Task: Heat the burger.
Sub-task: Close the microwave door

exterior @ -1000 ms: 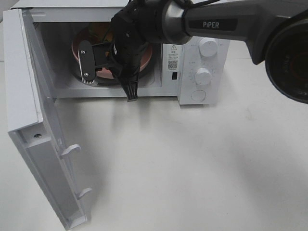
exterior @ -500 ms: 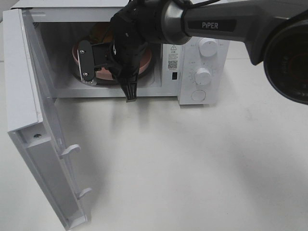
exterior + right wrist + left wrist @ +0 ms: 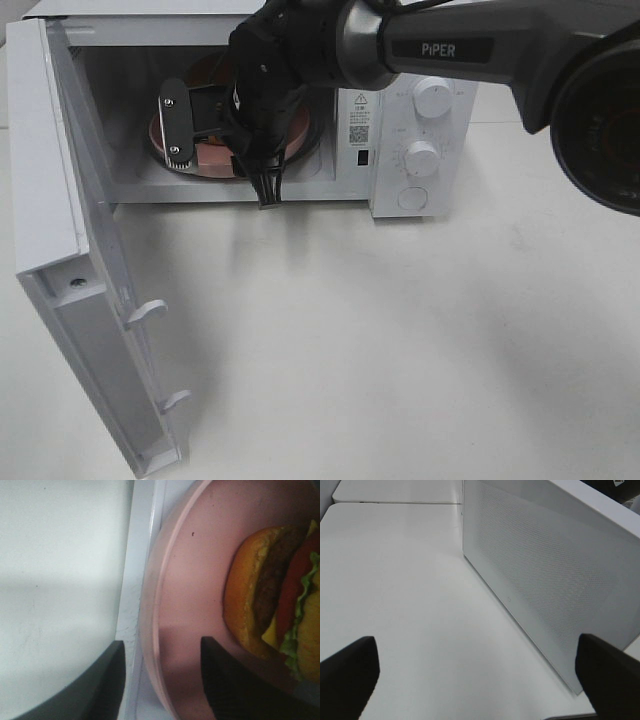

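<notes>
Inside microwave (image 3: 420, 100), right end effector (image 3: 162, 680) parted astride plate (image 3: 190, 580) rim; left end effector (image 3: 477, 670) wide apart, empty. Could snag rim when pulling back, dragging plate and tipping burger (image 3: 270, 595).

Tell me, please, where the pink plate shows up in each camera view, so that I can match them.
Exterior high: the pink plate sits inside the open microwave, upper left of centre, largely hidden behind the right arm.
Left wrist: not in it; only the microwave's door and the table.
Right wrist: fills the middle and right, with the burger on it.
Shared landmark: the microwave's door, seen in the exterior high and left wrist views.
</notes>
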You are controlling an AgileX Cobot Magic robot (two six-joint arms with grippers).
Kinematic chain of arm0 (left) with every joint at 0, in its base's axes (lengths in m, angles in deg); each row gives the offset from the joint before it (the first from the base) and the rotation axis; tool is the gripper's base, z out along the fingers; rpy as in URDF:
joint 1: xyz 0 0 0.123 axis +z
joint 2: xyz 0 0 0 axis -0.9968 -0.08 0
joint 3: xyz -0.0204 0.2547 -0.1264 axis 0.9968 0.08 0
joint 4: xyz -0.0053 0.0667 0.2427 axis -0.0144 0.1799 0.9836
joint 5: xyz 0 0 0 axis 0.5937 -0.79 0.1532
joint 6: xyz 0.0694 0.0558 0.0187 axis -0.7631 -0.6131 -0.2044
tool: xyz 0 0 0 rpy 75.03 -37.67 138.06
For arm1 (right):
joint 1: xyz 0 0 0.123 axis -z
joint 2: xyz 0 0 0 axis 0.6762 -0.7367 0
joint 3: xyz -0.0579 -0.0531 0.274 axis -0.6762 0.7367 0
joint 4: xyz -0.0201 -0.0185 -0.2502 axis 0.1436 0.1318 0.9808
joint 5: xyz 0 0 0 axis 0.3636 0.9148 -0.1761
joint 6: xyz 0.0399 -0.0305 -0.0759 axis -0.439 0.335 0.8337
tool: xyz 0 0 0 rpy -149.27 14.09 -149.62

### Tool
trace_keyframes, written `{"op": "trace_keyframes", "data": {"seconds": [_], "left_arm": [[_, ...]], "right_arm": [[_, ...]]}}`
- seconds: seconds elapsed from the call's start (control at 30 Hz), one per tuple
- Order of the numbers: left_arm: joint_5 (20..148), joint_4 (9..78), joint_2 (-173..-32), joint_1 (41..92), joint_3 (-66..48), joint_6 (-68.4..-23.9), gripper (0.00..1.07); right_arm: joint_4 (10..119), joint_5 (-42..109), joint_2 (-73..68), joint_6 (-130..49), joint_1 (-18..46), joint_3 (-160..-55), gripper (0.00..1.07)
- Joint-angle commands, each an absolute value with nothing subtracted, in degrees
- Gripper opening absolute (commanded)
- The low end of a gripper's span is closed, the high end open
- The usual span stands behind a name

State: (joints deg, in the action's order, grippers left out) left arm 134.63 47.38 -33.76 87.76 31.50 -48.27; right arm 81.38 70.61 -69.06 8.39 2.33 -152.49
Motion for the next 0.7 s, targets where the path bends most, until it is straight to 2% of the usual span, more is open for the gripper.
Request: {"op": "trace_keyframes", "data": {"seconds": [0.03, 0.17, 0.3, 0.7], "left_arm": [[134.11, 47.38, -32.84, 87.65, 31.62, -48.33, 1.00], [134.11, 47.38, -32.84, 87.65, 31.62, -48.33, 1.00], [134.11, 47.38, -32.84, 87.65, 31.62, -48.33, 1.00], [134.11, 47.38, -32.84, 87.65, 31.62, -48.33, 1.00]], "right_arm": [[80.52, 70.67, -67.91, 7.82, 2.44, -152.83, 0.60], [80.35, 68.84, -67.11, 7.82, 2.38, -151.51, 0.68], [80.35, 62.59, -63.67, 8.90, 2.38, -144.24, 0.76], [81.90, 50.56, -54.33, 9.71, 2.38, -126.88, 0.77]]}}
